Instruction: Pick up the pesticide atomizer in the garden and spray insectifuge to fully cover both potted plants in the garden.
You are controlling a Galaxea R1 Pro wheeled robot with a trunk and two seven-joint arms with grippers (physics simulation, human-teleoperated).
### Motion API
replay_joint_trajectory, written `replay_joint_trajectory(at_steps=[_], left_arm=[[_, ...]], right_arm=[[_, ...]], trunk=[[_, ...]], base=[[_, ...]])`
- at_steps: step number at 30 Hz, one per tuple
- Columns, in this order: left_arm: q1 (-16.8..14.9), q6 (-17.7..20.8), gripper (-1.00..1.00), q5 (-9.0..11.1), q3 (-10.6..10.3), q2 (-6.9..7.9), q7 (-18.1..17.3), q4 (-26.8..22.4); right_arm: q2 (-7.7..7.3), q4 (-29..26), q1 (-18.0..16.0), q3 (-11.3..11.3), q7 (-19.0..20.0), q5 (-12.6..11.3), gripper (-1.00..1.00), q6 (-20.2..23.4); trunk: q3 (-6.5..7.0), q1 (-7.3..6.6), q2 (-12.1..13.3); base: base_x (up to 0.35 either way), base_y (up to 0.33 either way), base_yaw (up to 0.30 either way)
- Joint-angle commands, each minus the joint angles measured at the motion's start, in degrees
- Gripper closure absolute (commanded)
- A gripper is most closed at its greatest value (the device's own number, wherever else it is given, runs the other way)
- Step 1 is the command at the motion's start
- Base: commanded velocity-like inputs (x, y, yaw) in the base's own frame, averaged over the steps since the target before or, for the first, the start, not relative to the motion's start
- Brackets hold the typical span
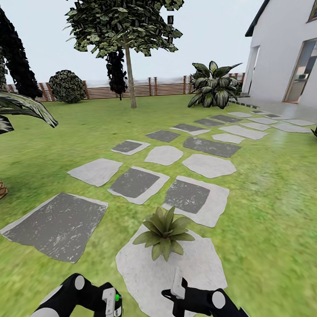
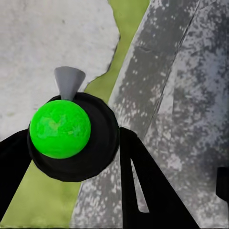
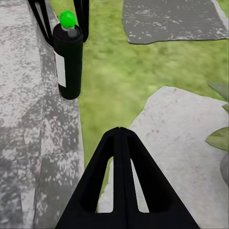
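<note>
Left gripper (image 1: 110,306) fingers (image 3: 82,14) clamped on upright pesticide atomizer (image 3: 67,61), nozzle toward potted plant (image 1: 163,231) just beyond on the pale stepping stone (image 1: 201,268), ahead-right; right gripper (image 1: 178,287) fingers together, empty.

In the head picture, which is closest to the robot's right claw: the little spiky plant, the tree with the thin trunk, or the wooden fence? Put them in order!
From the right claw:
1. Potted plant, just ahead on the pale stone.
2. Thin-trunked tree, far across the lawn.
3. Wooden fence, behind the tree at the garden's edge.
</note>
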Motion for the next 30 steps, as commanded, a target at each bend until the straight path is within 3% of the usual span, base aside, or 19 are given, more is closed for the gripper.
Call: replay_joint_trajectory(at_steps=[1, 5, 11, 15, 19, 21, 22, 24, 26, 30], left_arm=[[-0.04, -0.21, 1.00, -0.33, 0.45, 0.44, -0.23, -0.06], [-0.08, -0.15, 1.00, -0.25, 0.73, 2.62, -0.23, -0.06], [-0.09, 0.52, 1.00, -0.24, 1.10, 3.66, 0.31, -0.12], [-0.11, 0.82, 1.00, -0.24, 4.62, 3.70, 1.47, -0.15], [-0.14, 1.01, 1.00, -0.17, 12.27, 3.28, 5.56, -0.07], [-0.15, 1.10, 1.00, -0.16, 15.34, 3.05, 6.62, -0.06], [-0.17, 1.53, 1.00, -0.10, 17.20, 2.89, 7.14, -0.06], [-0.17, 3.36, 1.00, -0.01, 18.15, 2.77, 7.41, -0.05], [-0.18, 5.92, 1.00, 0.30, 18.49, 2.60, 7.50, -0.02], [-0.18, 10.88, 1.00, 2.99, 18.79, 1.69, 7.65, -0.01]], right_arm=[[-0.05, -0.06, -0.02, -0.07, -0.01, 0.49, -1.00, -0.29], [-0.54, -0.06, -0.02, -0.20, -0.09, 0.50, -1.00, -0.25], [-0.98, 0.11, -0.02, -0.51, -1.16, 0.50, -1.00, -0.19], [-3.04, 0.64, -0.02, -0.53, -6.66, 0.48, -1.00, -0.04], [-6.36, 5.31, -0.02, -1.73, -14.80, 0.10, -1.00, 2.53], [-7.37, 9.76, -0.02, -4.87, -20.48, 0.03, -1.00, 4.05], [-8.11, 14.67, -0.02, -9.32, -27.58, -0.01, -1.00, 4.70], [-8.69, 19.53, 0.01, -13.18, -34.54, -0.02, -1.00, 4.94], [-9.15, 23.22, 0.04, -15.13, -40.04, -0.06, -1.00, 4.89], [-9.68, 29.34, 0.19, -17.10, -52.89, -1.97, -1.00, 4.61]], trunk=[[-0.05, -0.01, -0.02], [-0.05, -0.01, -0.02], [-0.05, -0.01, -0.02], [-0.05, -0.01, -0.02], [-0.05, -0.01, -0.02], [-0.05, -0.01, -0.02], [-0.05, -0.01, -0.02], [-0.05, -0.01, -0.02], [-0.05, -0.01, -0.02], [-0.05, -0.01, -0.02]], base=[[0.000, 0.000, 0.000], [0.000, 0.000, 0.000], [0.000, 0.000, 0.000], [0.000, 0.000, 0.000], [0.000, 0.000, 0.000], [0.000, 0.000, 0.000], [0.000, 0.000, 0.000], [0.000, 0.000, 0.000], [0.000, 0.000, 0.000], [0.000, 0.000, 0.000]])
